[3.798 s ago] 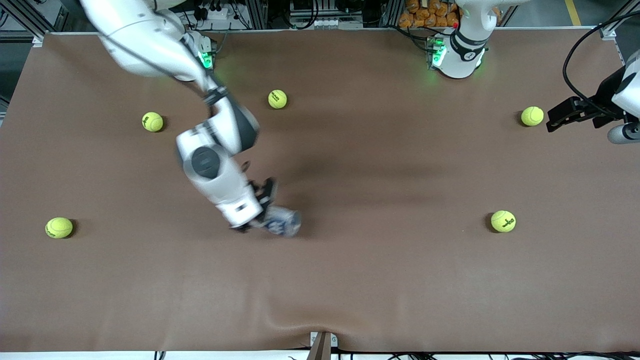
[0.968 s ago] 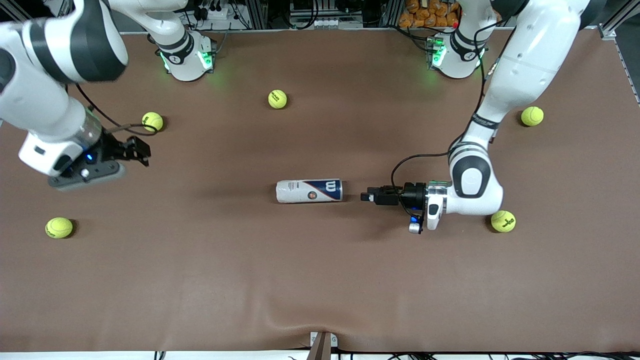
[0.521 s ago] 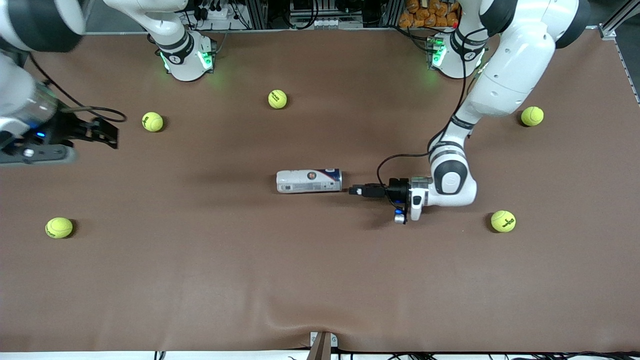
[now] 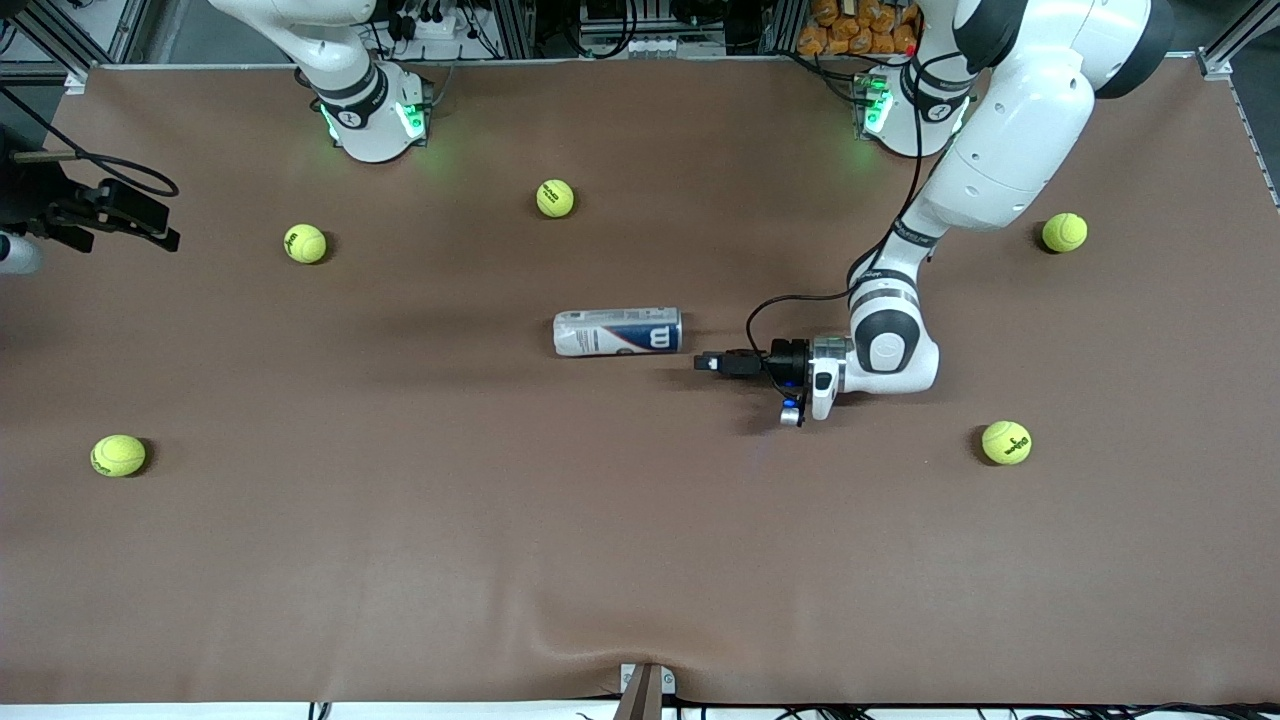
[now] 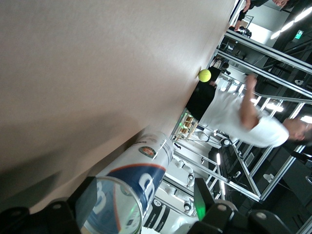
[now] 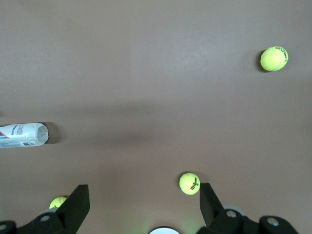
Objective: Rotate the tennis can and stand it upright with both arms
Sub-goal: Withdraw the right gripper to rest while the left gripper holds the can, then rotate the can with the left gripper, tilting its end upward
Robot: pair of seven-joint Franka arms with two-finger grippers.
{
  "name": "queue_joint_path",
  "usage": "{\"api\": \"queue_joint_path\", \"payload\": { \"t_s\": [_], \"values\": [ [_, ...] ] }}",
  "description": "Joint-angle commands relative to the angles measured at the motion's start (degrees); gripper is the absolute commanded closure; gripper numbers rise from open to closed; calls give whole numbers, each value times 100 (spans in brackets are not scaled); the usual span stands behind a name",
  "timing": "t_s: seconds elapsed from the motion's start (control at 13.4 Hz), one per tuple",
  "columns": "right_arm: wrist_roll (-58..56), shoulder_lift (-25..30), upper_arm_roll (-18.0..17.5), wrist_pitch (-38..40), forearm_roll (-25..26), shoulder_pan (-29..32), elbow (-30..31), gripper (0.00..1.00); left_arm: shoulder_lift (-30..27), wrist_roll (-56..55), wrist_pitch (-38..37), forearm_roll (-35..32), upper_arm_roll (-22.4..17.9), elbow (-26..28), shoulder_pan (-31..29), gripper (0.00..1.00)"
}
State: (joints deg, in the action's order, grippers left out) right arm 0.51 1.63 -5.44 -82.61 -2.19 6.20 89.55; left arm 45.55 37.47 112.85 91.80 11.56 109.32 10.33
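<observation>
At the middle of the brown table [image 4: 640,560], the tennis can [image 4: 618,332], a clear plastic tube with a white and dark-blue label and a silver rim, lies on its side, its long axis running from one arm's end of the table toward the other. It is not upright, so the uprighting step is judged not yet done. The left gripper [image 4: 708,362], black and two-fingered, sits low just beside the can's dark-blue end, slightly nearer the front camera; its left wrist view shows the fingers [image 5: 51,214] parted with the can's rim between them, not clamped. The right gripper [image 4: 160,228] hangs over the table edge at the right arm's end, well apart from the can, fingers [image 6: 78,207] spread and empty; that arm waits. Remaining work: grip, tilt and stand the can.
</observation>
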Motion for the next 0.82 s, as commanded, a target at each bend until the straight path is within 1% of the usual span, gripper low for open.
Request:
{"api": "queue_joint_path", "payload": {
  "t_s": [0.0,0.15,0.37,0.6,0.74],
  "values": [
    [99,145,8,157,-115,4,63,0,-275,129,88,180,92,387,-22,13],
    [99,136,95,201,-115,4,54,0,-406,129,88,354,127,545,-5,13],
    [99,128,78,192,-124,4,72,0,-608,129,272,452,268,783,-14,14],
    [64,84,95,184,-124,66,80,0,-618,129,360,715,294,757,65,17],
    [29,75,104,201,-124,145,80,0,-583,129,413,769,294,705,162,18]
  ]
}}
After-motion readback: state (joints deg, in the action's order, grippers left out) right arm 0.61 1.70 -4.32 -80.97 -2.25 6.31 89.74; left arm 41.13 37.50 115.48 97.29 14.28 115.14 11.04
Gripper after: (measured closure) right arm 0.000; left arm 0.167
